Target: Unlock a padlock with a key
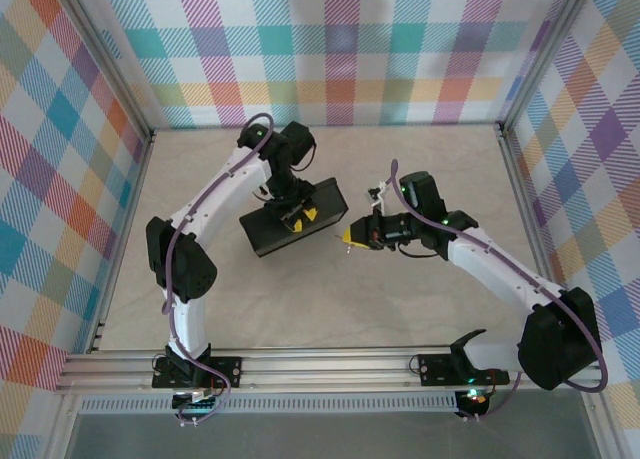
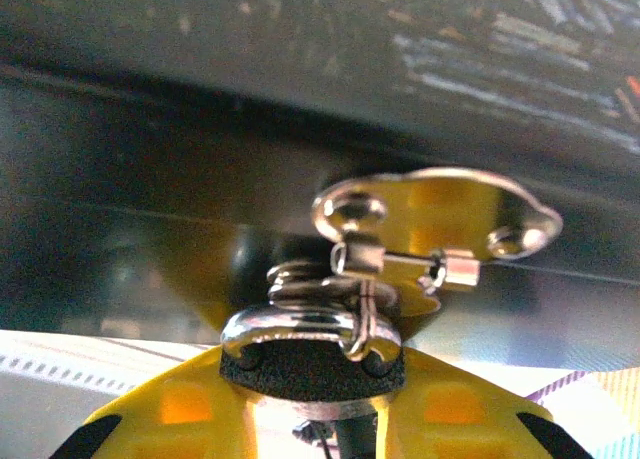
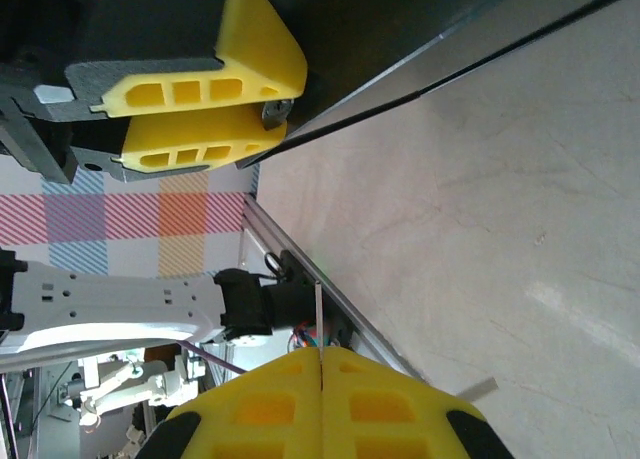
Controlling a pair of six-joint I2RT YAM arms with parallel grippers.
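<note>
Where the left arm reaches over the dark box [image 1: 268, 237] in the middle of the surface [image 1: 350, 304], its jaws are closed narrow on the padlock [image 2: 310, 367]. In the left wrist view the padlock's dark squarish body sits pinched between the two yellow fingers [image 2: 165, 411]. Its thin silvery shackle [image 2: 290, 324] rises from the body and meets the box's metal hasp [image 2: 440, 209], a shiny oval plate on the dark wall. Whether the shackle is latched or loose I cannot tell, as this close view is blurred. The padlock is therefore held off the surface, right against the wall of the box.

The right arm reaches in from the right with its jaws pressed together on the key [image 3: 318, 319]. In the right wrist view it is a thin silvery blade standing out of the seam between the two yellow fingers [image 3: 400, 409]. The key points toward the left arm's yellow fingers [image 3: 190, 89], which show at the upper left of that view against the dark side of the box. It stays apart from them. From above, the right jaws hover just beside the box's right corner without touching it. Plaid walls [image 1: 340, 49] stand around the surface.
</note>
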